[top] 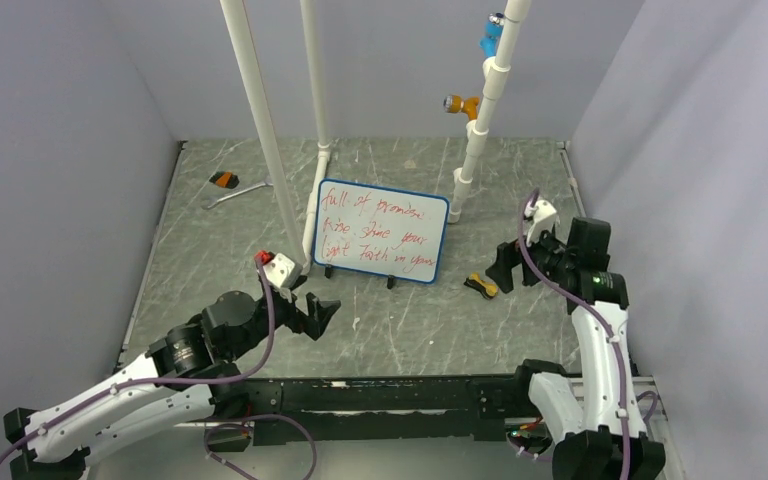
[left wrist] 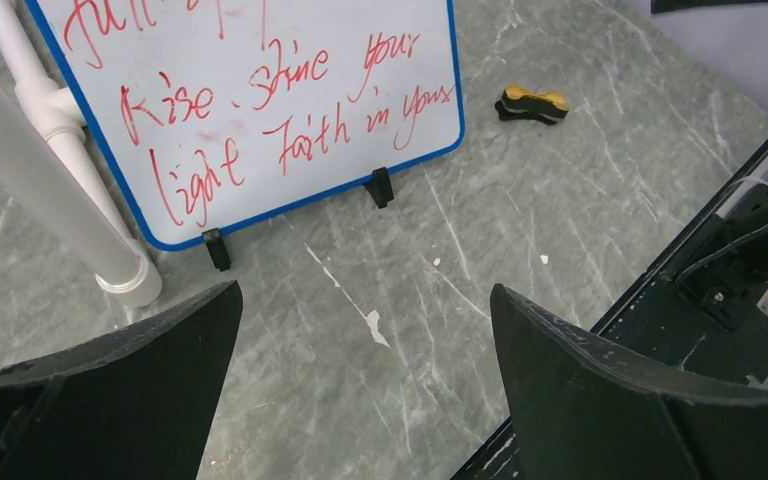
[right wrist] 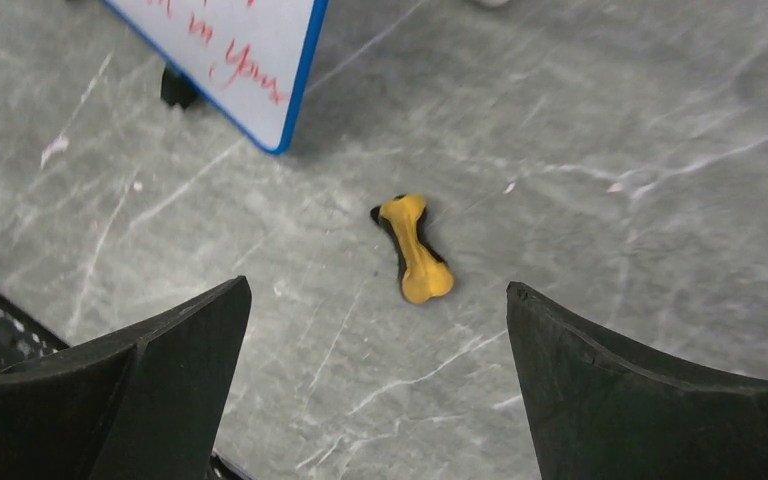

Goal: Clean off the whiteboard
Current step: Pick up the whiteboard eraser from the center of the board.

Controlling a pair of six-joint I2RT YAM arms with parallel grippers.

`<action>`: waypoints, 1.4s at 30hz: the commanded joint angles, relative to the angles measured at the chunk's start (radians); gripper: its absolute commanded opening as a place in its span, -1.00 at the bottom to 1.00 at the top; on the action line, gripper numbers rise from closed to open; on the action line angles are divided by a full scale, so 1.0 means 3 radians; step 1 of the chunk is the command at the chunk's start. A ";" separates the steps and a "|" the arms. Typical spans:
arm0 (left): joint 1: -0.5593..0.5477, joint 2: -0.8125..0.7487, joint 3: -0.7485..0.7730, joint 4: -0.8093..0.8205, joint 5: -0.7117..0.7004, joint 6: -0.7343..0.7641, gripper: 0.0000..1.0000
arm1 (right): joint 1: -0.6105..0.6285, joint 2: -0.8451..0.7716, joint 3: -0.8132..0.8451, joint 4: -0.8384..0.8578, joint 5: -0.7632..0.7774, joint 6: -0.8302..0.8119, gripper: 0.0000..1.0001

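Whiteboard awaits cleaning: we see the whiteboard [top: 380, 232] standing on its small black feet near the middle of the tabletop [top: 410, 335]. Its blue-framed face is covered with three lines of red handwriting. White pipes [top: 321, 170] rise just beside the board's left edge. The left fingers [left wrist: 610, 400] are spread wide and hold nothing. They hang over the tabletop between the near edge and the board's lower left corner. The right fingers [right wrist: 640, 400], equally wide and empty, hang toward the right edge. Before them a yellow bone-shaped object [right wrist: 415, 250] with a black underside lies flat, near the board's lower right corner but apart from it. Toward the far left corner we see a small orange-and-black object [top: 224, 179] and a metal tool [top: 235, 194].
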 commanded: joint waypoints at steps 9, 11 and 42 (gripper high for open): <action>0.0016 0.0023 -0.0306 0.0068 -0.0150 -0.0212 0.98 | 0.0715 0.0549 -0.0427 0.0421 0.0143 -0.0695 0.99; 0.0016 -0.0049 -0.0421 0.0164 -0.0120 -0.0276 0.98 | 0.0721 0.0615 -0.0394 0.0790 -0.0200 -0.0500 0.99; 0.0018 0.0091 -0.0744 0.0760 0.0068 -0.0485 0.98 | 0.0941 0.2095 -0.0006 0.0589 0.0805 -0.0797 0.24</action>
